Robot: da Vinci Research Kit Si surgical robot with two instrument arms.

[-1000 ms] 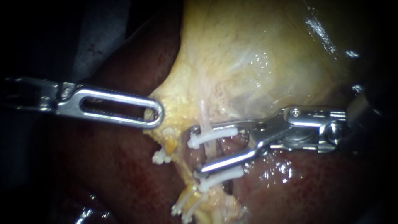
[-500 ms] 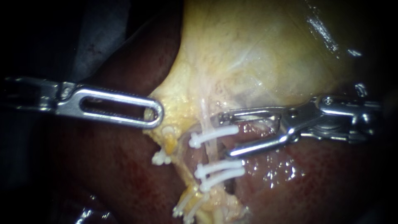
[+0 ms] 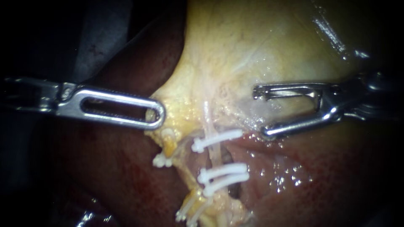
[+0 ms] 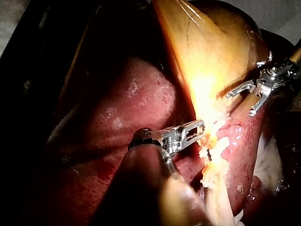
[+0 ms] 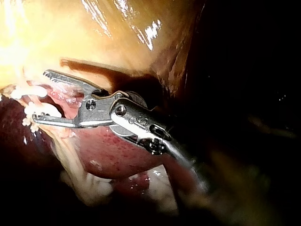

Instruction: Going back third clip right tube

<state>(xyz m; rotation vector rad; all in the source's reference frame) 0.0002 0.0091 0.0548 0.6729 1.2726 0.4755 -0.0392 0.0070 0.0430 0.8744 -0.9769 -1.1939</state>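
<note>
Liver (image 3: 126,176) dark behind. My right instrument (image 3: 260,112) sits mid-right, jaws open. Three clips (image 3: 223,170) on right tube (image 3: 215,153) lie lower left of them, just clear. My left instrument (image 3: 155,114) clamps gallbladder (image 3: 252,50) edge.

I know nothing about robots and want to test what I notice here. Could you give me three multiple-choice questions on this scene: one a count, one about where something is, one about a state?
1. How many white clips cross the pale tube? A one; B three; C six.
2. Where is the right instrument? A between the clips; B off to their side, by the gallbladder, touching none; C out of sight.
3. That instrument is: A open, empty; B shut on a clip; C shut, empty.

Answers:
1. B: one clip sits above and two sit close together below.
2. B: bare tissue separates the instrument from the clips.
3. A: a wide gap shows, with nothing gripped.
</note>
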